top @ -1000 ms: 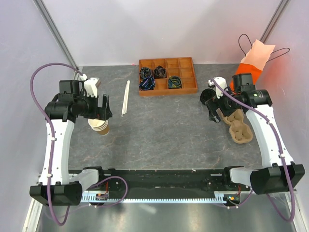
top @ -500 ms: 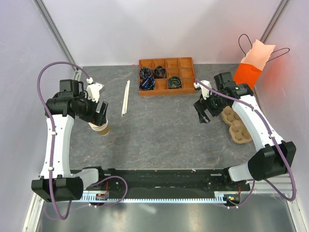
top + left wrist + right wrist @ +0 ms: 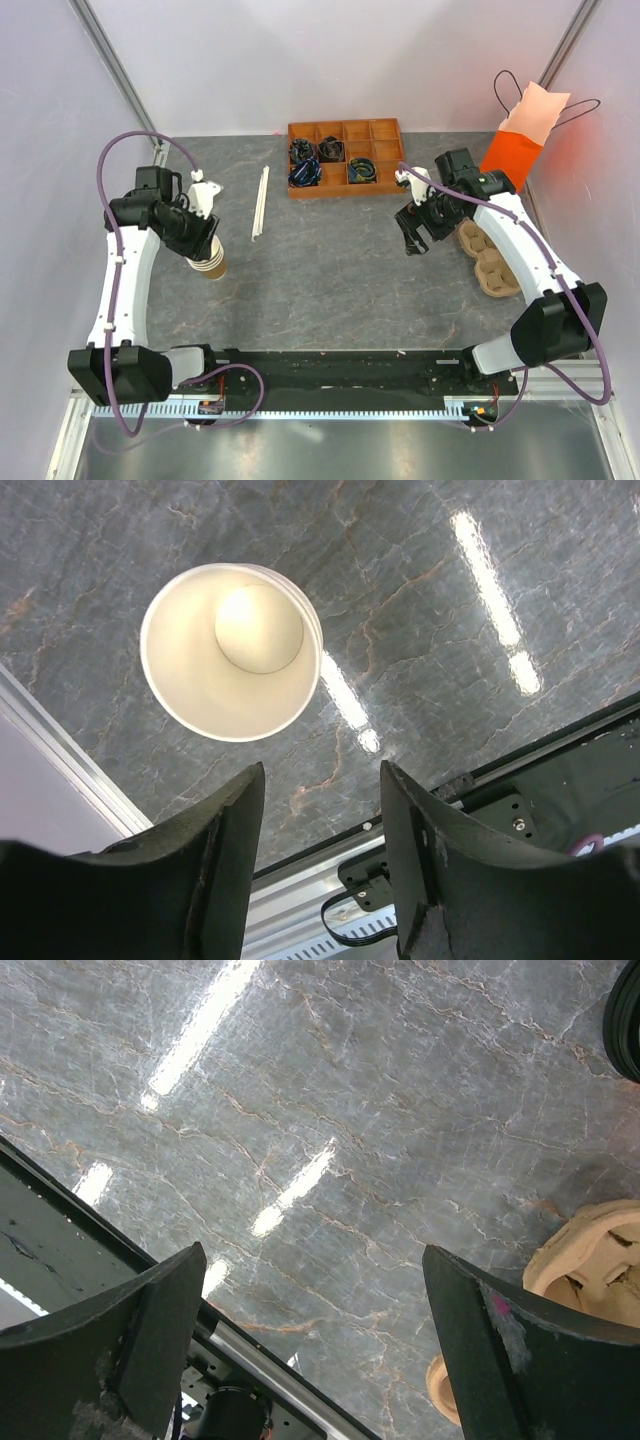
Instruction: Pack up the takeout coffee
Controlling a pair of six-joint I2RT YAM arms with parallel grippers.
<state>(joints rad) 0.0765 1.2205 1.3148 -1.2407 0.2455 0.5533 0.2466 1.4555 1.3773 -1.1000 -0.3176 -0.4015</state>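
Left wrist view sees inside cup stack (image 3: 230, 650); left fingers (image 3: 215, 880) apart, right fingers (image 3: 150, 1320) spread.

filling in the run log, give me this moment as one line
left gripper: open, above cup stack | right gripper: open, empty, near cup carrier

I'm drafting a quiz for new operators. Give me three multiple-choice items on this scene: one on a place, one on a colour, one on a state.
1. Where does the paper bag stand?
A) far right corner B) far left corner C) between the arm bases
2. What colour is the compartment tray?
A) blue B) orange-brown C) white
3. The cup stack by the left hand is:
A) lidded B) tipped over C) upright, lidless

Answers: 1 A, it stands at the back by the right wall; 2 B, plain in the top view; 3 C, the wrist view looks into its open mouth.
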